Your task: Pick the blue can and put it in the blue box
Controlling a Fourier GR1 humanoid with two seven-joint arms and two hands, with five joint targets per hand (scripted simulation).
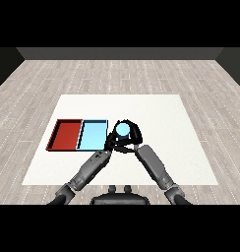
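The blue can [123, 130] is sitting just right of the blue tray [92, 135], not yet inside it, and both hands are crowding around it. The right hand [133, 137] is curling over the can's right and far side, so it looks to be grasping the can, while the left hand [112, 141] is pressing in at the can's left, its dark fingers merging with the other hand so that their bend cannot be told. The step in hand appears to be the pick itself, or the very start of the carry; whether the can is resting on the table [161, 118] or already raised off it cannot be judged from this angle. The next move is calling for a short shift to the left, over the tray's near wall, followed by a lowering into the light blue floor rather than the red tray [65, 134] lying beside it. Most of the can's body is hiding behind the fingers, with only its pale top showing, and the contact points are hard to make out.
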